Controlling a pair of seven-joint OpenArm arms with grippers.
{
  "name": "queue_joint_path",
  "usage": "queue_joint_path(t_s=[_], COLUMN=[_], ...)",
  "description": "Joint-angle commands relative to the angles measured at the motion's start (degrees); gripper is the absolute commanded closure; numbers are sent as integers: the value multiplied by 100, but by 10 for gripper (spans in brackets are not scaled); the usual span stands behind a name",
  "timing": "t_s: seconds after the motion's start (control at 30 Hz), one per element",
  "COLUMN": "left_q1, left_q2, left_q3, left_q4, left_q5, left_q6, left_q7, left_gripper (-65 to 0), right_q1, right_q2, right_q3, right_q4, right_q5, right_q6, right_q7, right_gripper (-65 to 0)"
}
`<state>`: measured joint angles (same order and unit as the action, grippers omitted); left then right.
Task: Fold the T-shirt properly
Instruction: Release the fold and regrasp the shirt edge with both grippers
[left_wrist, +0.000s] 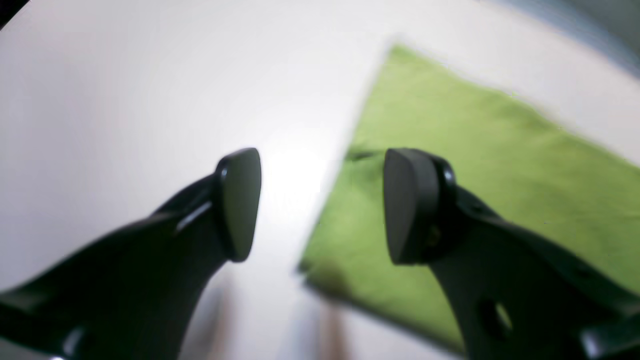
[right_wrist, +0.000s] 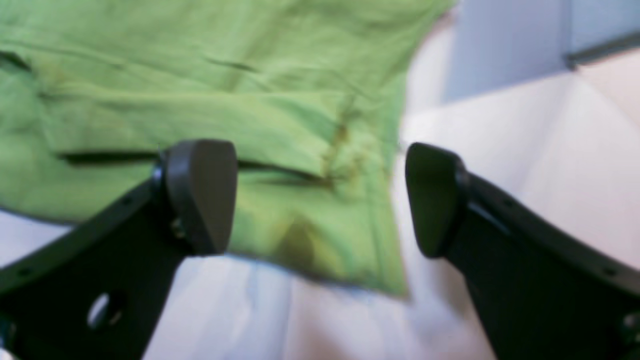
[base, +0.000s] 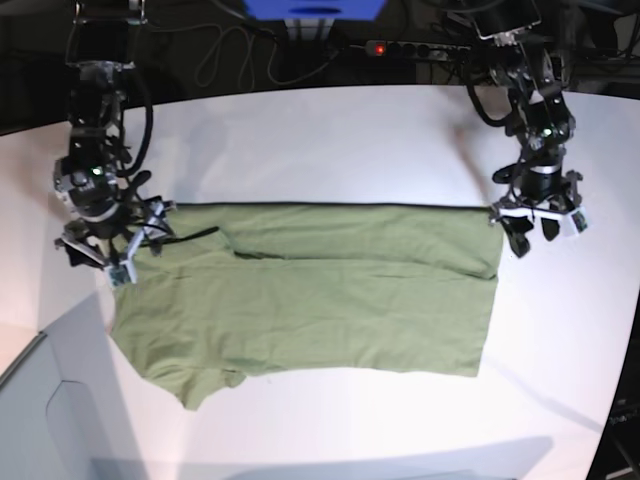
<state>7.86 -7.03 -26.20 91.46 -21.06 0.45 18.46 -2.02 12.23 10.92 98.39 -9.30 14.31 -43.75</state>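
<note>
T-shirt (base: 320, 290) lies flat on white desk (base: 330, 140), folded lengthwise, straight fold edge along far side

Left gripper (base: 538, 228) just off T-shirt's far corner on base view's right, fingers spread, nothing between them; in left wrist view one finger (left_wrist: 412, 205) over cloth edge, other over bare desk

Right gripper (base: 112, 250) at T-shirt's opposite far corner, by sleeve, fingers spread wide, empty; cloth corner (right_wrist: 320, 200) lies below gap, not pinched

Left gripper (left_wrist: 322, 205) agape, empty; right gripper (right_wrist: 320, 197) agape, empty; both point down.
</note>
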Motion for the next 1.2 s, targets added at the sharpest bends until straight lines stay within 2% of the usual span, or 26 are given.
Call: queue_joint_path(t_s=[0.0,0.33,0.53,0.73,0.9,0.93,1.17], left_q1=[-78,-377,-351,-263,-175,-175,-87], left_q2=[-58,-40,-67,-31,-23,-23,-23], left_q3=[13,57,444,514,496,488,479], left_q4=[-60,-1010,-1186,-1194,-1194,-1194,-1194], left_q5=[-44,-52,-52,-52,-52,-52,-52], left_q6=[-40,-49,-49,-49,-49,-49,-49], left_q7=[-83,-83,-83,-83,-92,-92,-83], left_gripper=[-372,-372,-360,-173,-16,0,0], right_q1=[40,-488,-585,-558,-602,-602,-567], right_q2=[39,56,153,153,153,153,153], right_q3=[12,47,117,442,486,486,486], right_q4=[205,627,618,170,-331,-437,-973], right_q5=[20,29,20,38,38,38,46], right_q6=[51,51,51,60,60,60,86], right_q7=[124,124,124,177,740,810,1144], right_gripper=[-512,-512,-512,-512,-512,-512,-511])
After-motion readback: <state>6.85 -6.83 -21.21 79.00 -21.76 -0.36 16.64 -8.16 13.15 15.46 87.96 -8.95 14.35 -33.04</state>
